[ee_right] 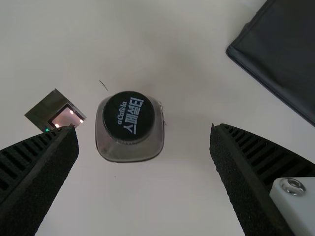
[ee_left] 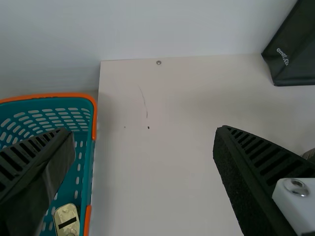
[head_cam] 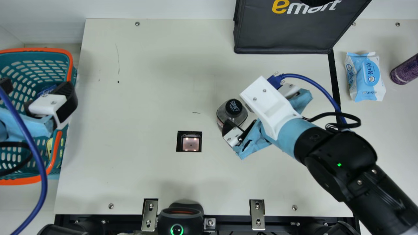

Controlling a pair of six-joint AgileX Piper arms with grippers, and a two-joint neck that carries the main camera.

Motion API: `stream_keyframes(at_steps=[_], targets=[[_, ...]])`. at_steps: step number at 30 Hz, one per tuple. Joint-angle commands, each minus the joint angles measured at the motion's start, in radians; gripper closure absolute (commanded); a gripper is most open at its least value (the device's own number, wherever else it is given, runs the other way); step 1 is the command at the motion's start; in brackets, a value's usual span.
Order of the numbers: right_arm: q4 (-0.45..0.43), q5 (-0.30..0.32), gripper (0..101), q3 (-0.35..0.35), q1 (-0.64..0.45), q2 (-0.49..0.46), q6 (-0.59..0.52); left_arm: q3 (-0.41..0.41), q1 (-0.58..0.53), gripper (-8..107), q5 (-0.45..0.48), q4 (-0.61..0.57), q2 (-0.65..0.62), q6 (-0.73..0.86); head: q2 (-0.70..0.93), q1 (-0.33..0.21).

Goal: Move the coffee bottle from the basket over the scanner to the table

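Near edge: dark device with green ring light (head_cam: 176, 229). Beyond it, scanner (head_cam: 190, 144) set into table (head_cam: 124, 169). Right gripper (head_cam: 239, 118) spread wide, grasping nothing, by the coffee bottle (head_cam: 234, 107), which stands upright on the table, right of scanner. Left gripper (head_cam: 38, 88) also wide, at teal basket (head_cam: 60, 50). Farther: wipes pack (head_cam: 365, 76); farthest, black bag (head_cam: 284, 36).
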Motion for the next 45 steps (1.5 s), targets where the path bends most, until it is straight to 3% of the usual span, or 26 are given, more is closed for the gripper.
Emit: stream_keyframes(at_steps=[1,11,20,28,34,45], targets=[[0.008,-0.041,6,0.007,0.000,0.012,-0.005,0.000,0.000,9,0.000,0.000,0.000,0.000,0.000,-0.030],[0.054,-0.150,6,0.042,-0.001,0.072,-0.028,0.000,0.000,9,0.000,0.000,0.000,0.000,0.000,-0.030],[0.108,-0.149,6,0.039,-0.014,0.108,-0.048,0.000,0.000,9,0.000,0.000,0.000,0.000,0.000,-0.030],[0.155,-0.121,60,0.025,-0.037,0.127,-0.068,0.000,0.000,9,0.000,0.000,0.000,0.000,0.000,-0.030],[0.138,-0.113,100,0.019,-0.039,0.114,-0.042,0.000,0.000,9,0.000,0.000,0.000,0.000,0.000,-0.030],[0.063,-0.095,101,0.012,-0.013,0.018,0.054,0.000,0.000,9,0.000,0.000,0.000,0.000,0.000,-0.030]])
